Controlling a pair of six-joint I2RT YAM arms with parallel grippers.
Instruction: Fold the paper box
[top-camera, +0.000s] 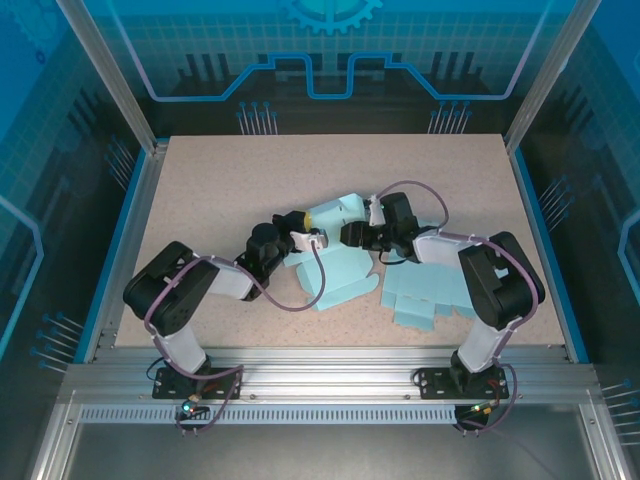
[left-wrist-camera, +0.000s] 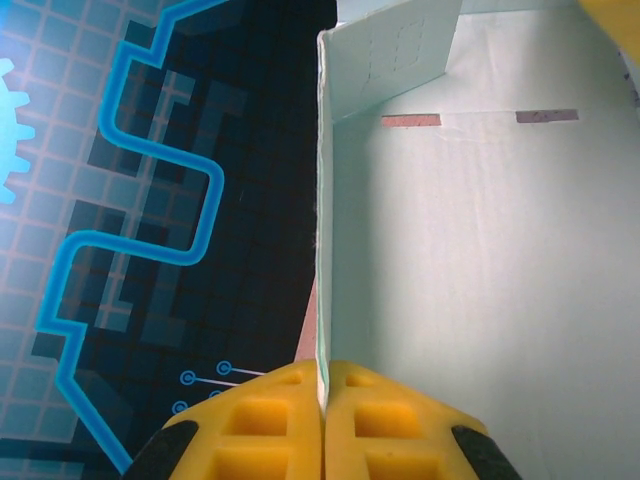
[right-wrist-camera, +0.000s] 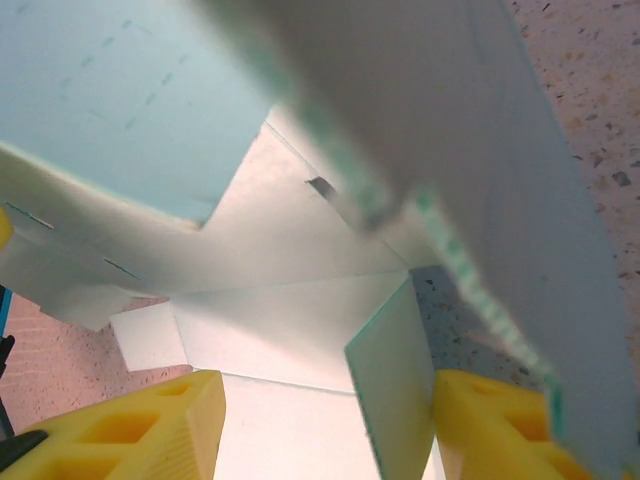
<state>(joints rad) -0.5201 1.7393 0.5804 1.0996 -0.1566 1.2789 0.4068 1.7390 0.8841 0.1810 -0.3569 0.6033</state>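
Note:
The paper box (top-camera: 335, 275) is a light cyan cardboard blank, partly folded, lying mid-table between both arms. My left gripper (top-camera: 300, 225) is at the box's left side. In the left wrist view its yellow fingers (left-wrist-camera: 325, 400) are shut on the edge of an upright wall of the paper box (left-wrist-camera: 480, 280). My right gripper (top-camera: 352, 236) reaches in from the right. In the right wrist view it (right-wrist-camera: 330, 420) stands open over the box's white inside (right-wrist-camera: 290, 300). A raised flap (right-wrist-camera: 395, 390) stands between the fingers, close to the right finger (right-wrist-camera: 490, 420).
A second flat cyan blank (top-camera: 430, 295) lies on the speckled table (top-camera: 220, 190) beneath the right forearm. Metal frame posts (top-camera: 110, 80) and blue side rails border the table. The arm bases sit on the near aluminium rail (top-camera: 320, 375).

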